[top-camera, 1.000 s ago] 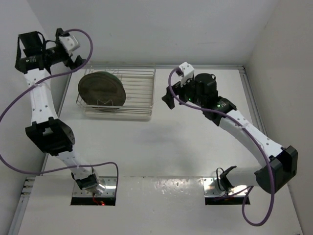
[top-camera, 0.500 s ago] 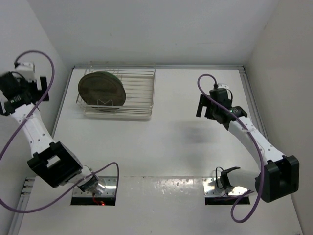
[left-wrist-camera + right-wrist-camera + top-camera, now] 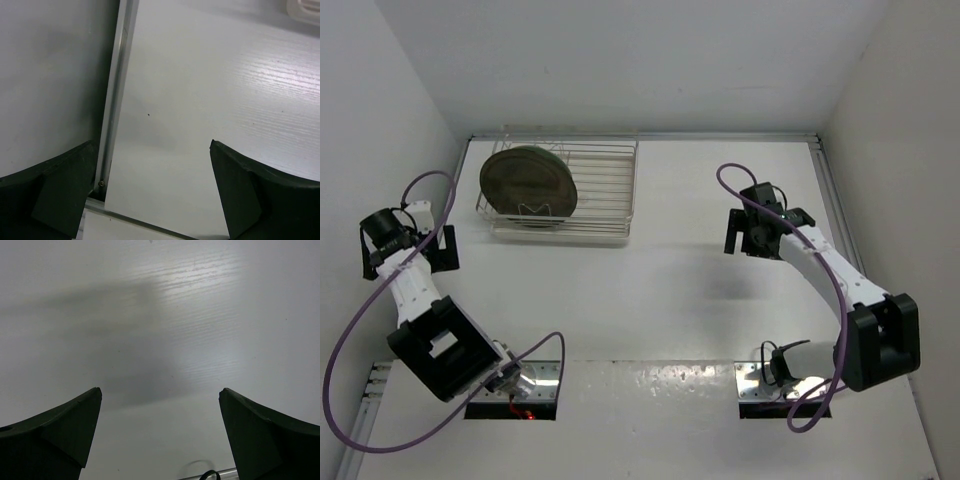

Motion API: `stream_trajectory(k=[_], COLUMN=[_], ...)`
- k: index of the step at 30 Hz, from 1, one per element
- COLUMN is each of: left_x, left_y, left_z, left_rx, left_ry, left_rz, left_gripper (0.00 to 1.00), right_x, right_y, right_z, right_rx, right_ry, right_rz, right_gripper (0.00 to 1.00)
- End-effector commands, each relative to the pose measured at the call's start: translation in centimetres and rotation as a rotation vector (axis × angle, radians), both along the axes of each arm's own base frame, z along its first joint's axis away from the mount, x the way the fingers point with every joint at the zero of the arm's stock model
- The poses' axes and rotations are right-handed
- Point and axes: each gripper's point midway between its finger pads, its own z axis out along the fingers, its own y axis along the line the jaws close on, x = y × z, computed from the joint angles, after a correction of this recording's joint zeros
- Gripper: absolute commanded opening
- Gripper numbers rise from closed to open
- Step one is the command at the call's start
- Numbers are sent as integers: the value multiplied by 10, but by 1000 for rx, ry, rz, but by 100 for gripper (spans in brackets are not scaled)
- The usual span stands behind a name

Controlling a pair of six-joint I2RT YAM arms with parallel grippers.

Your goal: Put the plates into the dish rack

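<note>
Top external: plates (image 3: 528, 188) sit far from both jaws.

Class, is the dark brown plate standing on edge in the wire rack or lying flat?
Standing, leaning: round dark brown plate slotted in the wire dish rack, a divider wire crossing its lower edge.

Up past the left fingers (image 3: 250, 200), a pale corner (image 3: 305, 9) is cut off. In the rack (image 3: 610, 195), the brown plate (image 3: 528, 188) hides all but a thin rim (image 3: 558, 151) behind it.
</note>
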Motion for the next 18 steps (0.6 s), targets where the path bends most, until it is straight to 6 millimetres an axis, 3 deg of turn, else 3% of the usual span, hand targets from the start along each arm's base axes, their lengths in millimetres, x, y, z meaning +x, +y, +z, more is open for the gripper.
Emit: stream_trajectory(k=[1, 10, 18], left_x=[12, 19, 22], left_y=[4, 0, -1], left_z=[26, 34, 25], left_rx=[49, 51, 26], left_ry=[-87, -111, -97], left_rz=[-8, -42, -62], left_gripper=[99, 99, 99], right_x=[4, 1, -3], right_y=[5, 11, 21], right_z=[13, 16, 15], right_rx=[26, 74, 144], right_ry=[-17, -72, -121], right_rz=[25, 43, 63], right_gripper=[100, 100, 100])
